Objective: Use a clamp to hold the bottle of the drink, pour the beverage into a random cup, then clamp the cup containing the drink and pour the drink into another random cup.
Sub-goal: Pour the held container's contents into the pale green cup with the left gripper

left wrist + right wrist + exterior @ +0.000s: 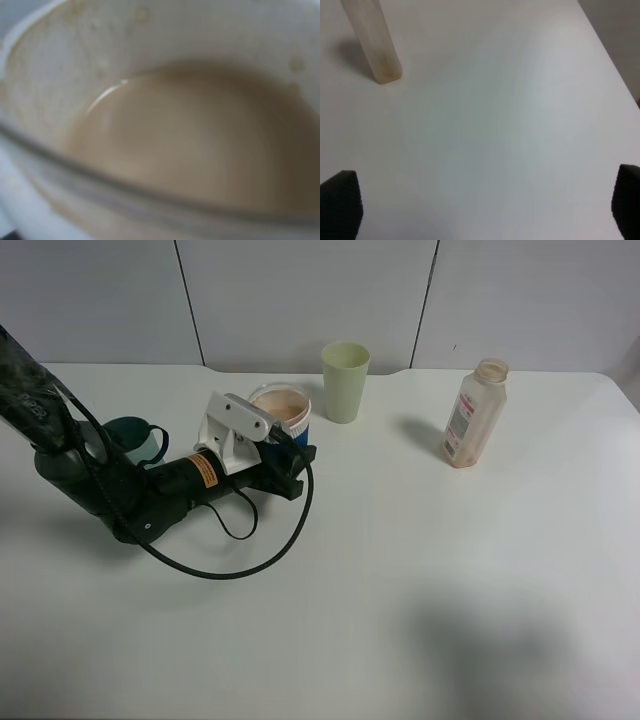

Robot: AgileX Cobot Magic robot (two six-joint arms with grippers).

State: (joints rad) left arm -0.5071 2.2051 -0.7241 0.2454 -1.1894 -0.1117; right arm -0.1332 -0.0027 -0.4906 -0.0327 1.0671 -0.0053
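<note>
The short white cup with the blue band (292,418) stands at the back left of the table, holding tan milky drink (283,405). My left gripper (288,448) is shut on this cup from the near-left side, its black fingers at the blue band. The left wrist view is filled by the cup's spattered inner wall (60,60) and the drink (200,145). The bottle (474,415) stands upright at the back right, with only a tan film inside; its lower part (372,40) shows in the right wrist view. My right gripper (485,205) is open over bare table, well short of the bottle.
A pale yellow-green tumbler (345,382) stands just right of and behind the held cup. A dark teal cup (135,440) sits behind my left arm. A black cable loops through the air in front of the arm (240,560). The table's right edge (620,75) lies near the bottle.
</note>
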